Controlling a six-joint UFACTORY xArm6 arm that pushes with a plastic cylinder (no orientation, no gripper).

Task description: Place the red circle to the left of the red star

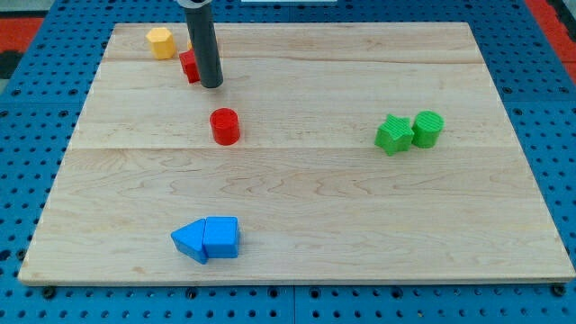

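Observation:
The red circle (224, 126) is a short red cylinder on the wooden board (297, 207), left of the board's middle. The red star (189, 66) lies near the view's top left and is partly hidden behind my rod. My tip (211, 86) rests on the board just right of the red star and above the red circle, with a clear gap down to the circle.
A yellow hexagon block (161, 42) sits left of and above the red star. A green star (393, 134) and a green cylinder (427, 129) touch at the right. Two blue blocks (207, 239) lie together near the bottom left.

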